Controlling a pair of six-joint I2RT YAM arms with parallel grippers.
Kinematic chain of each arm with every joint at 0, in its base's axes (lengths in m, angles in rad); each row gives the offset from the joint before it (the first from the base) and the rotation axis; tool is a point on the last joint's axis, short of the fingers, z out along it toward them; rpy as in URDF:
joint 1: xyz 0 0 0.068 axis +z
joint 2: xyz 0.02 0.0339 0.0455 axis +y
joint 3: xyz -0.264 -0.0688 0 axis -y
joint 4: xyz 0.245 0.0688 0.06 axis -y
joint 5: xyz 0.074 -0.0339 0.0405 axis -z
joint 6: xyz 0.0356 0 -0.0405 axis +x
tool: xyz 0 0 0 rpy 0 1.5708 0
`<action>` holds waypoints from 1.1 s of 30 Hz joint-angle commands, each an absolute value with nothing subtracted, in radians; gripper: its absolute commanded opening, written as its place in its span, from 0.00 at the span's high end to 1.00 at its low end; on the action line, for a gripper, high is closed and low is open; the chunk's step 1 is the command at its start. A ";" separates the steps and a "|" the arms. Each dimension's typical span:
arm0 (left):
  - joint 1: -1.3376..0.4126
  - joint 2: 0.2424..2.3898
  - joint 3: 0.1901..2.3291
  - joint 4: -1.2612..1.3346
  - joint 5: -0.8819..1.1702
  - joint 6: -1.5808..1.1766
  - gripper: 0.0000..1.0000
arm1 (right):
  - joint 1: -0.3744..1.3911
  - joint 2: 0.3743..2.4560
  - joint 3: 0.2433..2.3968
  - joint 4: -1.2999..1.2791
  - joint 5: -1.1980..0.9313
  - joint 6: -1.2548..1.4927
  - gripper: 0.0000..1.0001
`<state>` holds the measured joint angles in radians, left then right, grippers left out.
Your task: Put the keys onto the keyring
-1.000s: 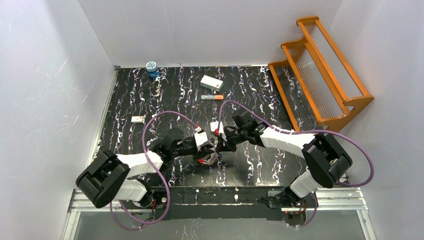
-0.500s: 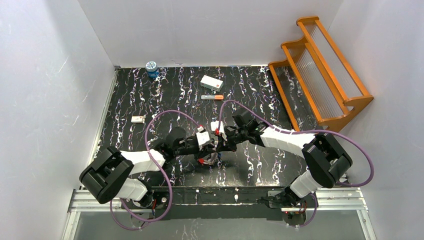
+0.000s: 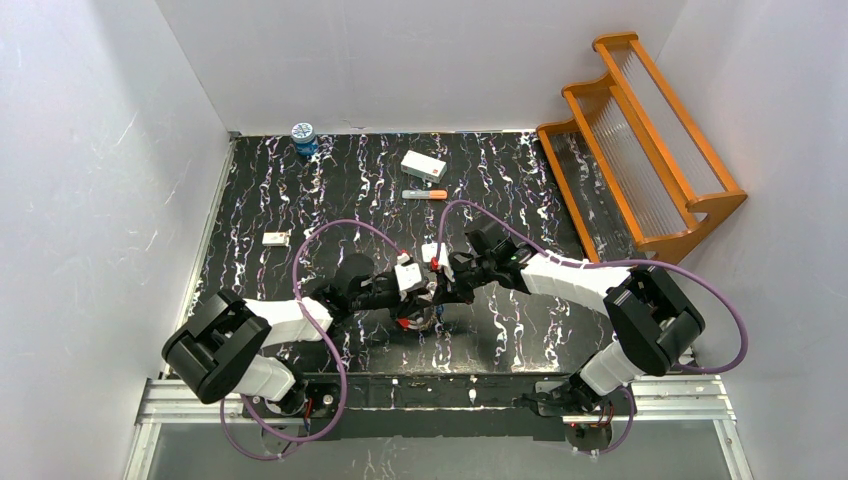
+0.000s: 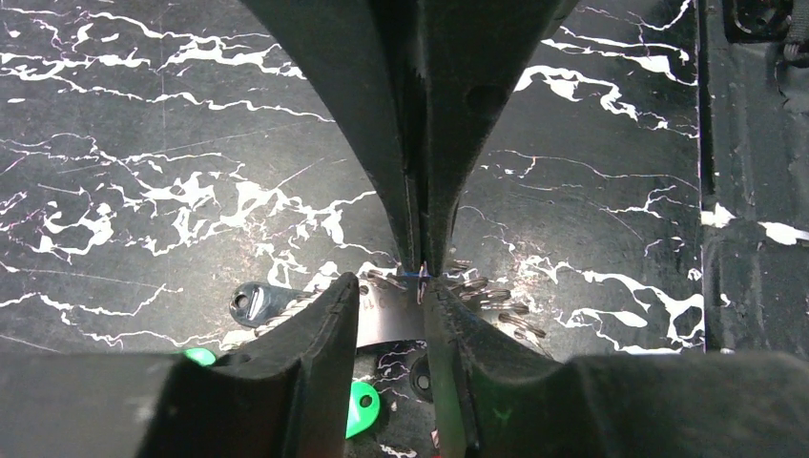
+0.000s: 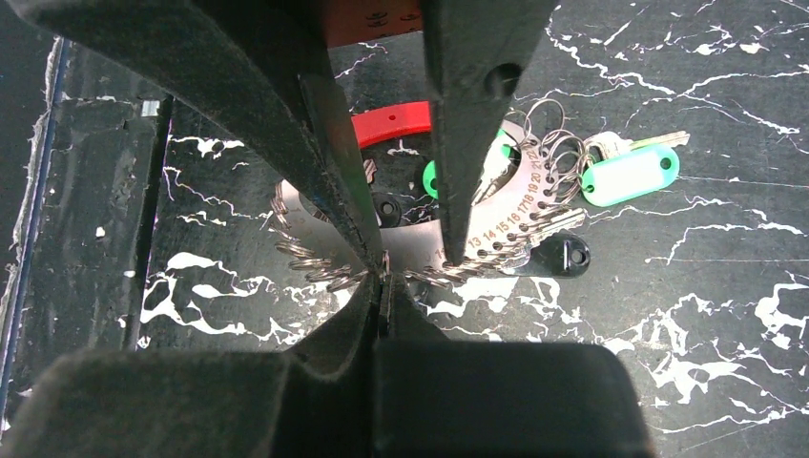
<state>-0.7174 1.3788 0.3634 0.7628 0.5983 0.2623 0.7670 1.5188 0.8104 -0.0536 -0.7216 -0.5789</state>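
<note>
The keyring [image 5: 496, 205] lies on the black marbled table: a numbered silver arc with several small split rings and a red part [image 5: 391, 122]. From above it sits between the arms [image 3: 413, 318]. Keys hang on it: a green head [image 5: 434, 176], a black head [image 5: 563, 256], and a green tag [image 5: 630, 175]. A green head [image 4: 363, 405] and a dark head [image 4: 253, 302] show in the left wrist view. My left gripper [image 4: 391, 291] is open, its jaws standing over the silver arc. My right gripper [image 5: 382, 279] is shut on a small split ring at the arc's edge.
An orange wooden rack [image 3: 640, 140] stands at the back right. A white box [image 3: 423, 164], an orange-tipped marker [image 3: 425, 194] and a blue jar [image 3: 303, 137] lie at the back. A small white piece [image 3: 275, 238] lies at the left. Purple cables loop over both arms.
My left arm has shifted slightly right, closer to the right gripper. The right arm and the keyring have hardly moved.
</note>
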 commanded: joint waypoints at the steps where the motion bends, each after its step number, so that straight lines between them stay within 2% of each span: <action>1: -0.732 1.383 0.386 0.778 0.609 0.274 0.68 | 0.770 1.482 0.848 0.022 -0.774 -0.575 0.99; 5: -0.733 1.381 0.385 0.778 0.623 0.281 0.67 | 0.770 1.482 0.847 0.023 -0.774 -0.575 0.99; 8: -0.734 1.377 0.380 0.778 0.626 0.283 0.70 | 0.770 1.481 0.845 0.023 -0.774 -0.576 0.99; 14: -0.735 1.378 0.383 0.777 0.611 0.290 1.00 | 0.771 1.480 0.845 0.022 -0.771 -0.577 0.99; 23: -0.734 1.334 0.379 0.764 0.566 0.273 1.00 | 0.769 1.474 0.838 0.026 -0.731 -0.564 0.97; 25: -0.735 1.313 0.371 0.764 0.536 0.260 1.00 | 0.767 1.457 0.817 0.074 -0.699 -0.522 0.79; 26: -0.735 1.303 0.367 0.765 0.520 0.250 1.00 | 0.761 1.443 0.792 0.117 -0.685 -0.489 0.67; 27: -0.734 1.292 0.363 0.767 0.499 0.239 1.00 | 0.754 1.418 0.763 0.201 -0.672 -0.451 0.55; 29: -0.735 1.272 0.352 0.781 0.470 0.214 1.00 | 0.734 1.376 0.693 0.326 -0.670 -0.388 0.37; 31: -0.735 1.253 0.336 0.817 0.448 0.177 1.00 | 0.711 1.340 0.629 0.445 -0.677 -0.325 0.26; 33: -0.734 1.235 0.315 0.871 0.438 0.144 1.00 | 0.681 1.318 0.581 0.535 -0.695 -0.270 0.22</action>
<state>-0.7292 1.2922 0.3477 0.7696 0.4862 0.2161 0.7288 1.3762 0.6624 0.2527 -0.6834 -0.4152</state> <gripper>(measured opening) 0.010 0.752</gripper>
